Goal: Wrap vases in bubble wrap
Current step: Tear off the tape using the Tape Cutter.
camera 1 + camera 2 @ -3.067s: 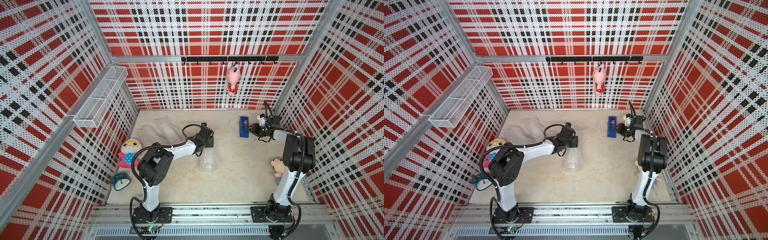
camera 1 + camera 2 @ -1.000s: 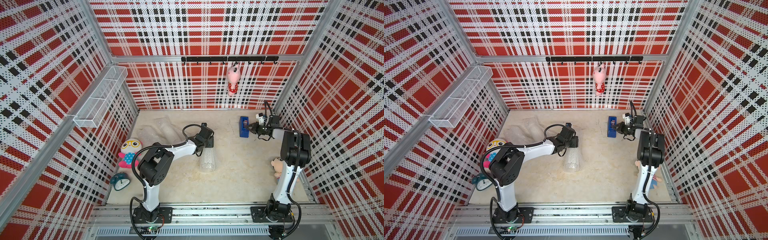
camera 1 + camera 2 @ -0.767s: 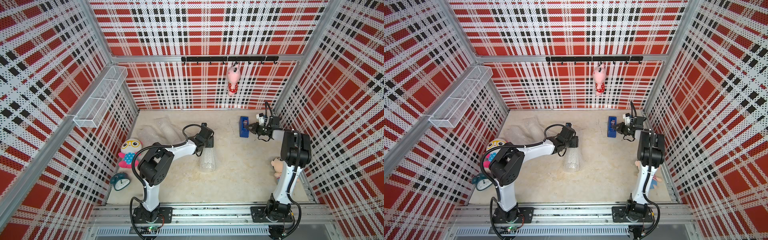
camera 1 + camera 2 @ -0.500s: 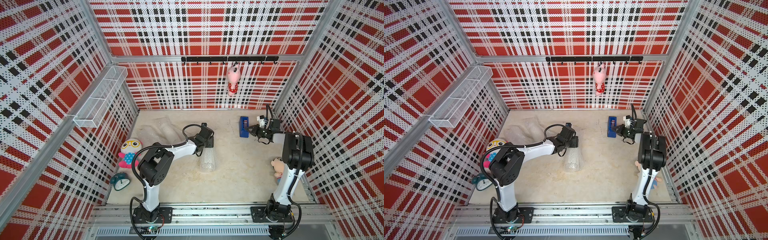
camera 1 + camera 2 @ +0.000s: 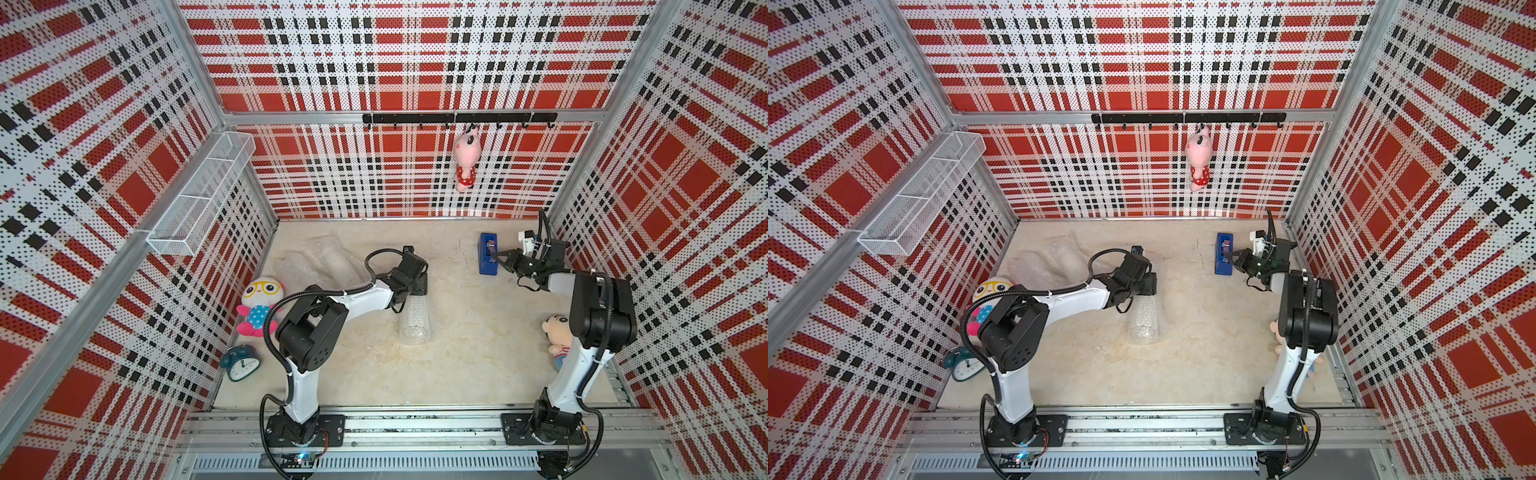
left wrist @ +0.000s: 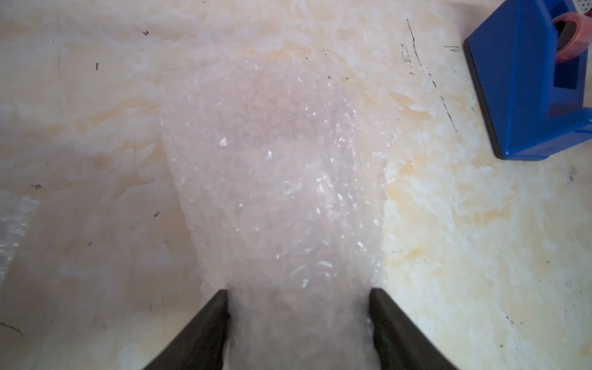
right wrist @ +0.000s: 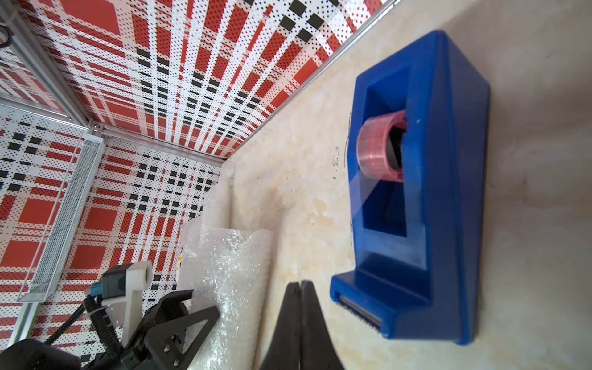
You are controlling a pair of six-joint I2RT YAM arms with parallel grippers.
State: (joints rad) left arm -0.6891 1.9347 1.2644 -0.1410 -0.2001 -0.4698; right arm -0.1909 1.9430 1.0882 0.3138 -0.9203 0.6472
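Back-left on the table: loose bubble wrap heap, anything under it too murky to tell. Mid-table, wrapped bundle lying flat, one end gripped by left jaws, contents blurred. Just beside blue tape dispenser, right jaws pinched shut.

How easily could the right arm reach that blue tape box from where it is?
Probably yes, easily: the right gripper, jaws shut, sits right beside the blue tape dispenser at its cutter end, with nothing between them. It would have to open first to grab.
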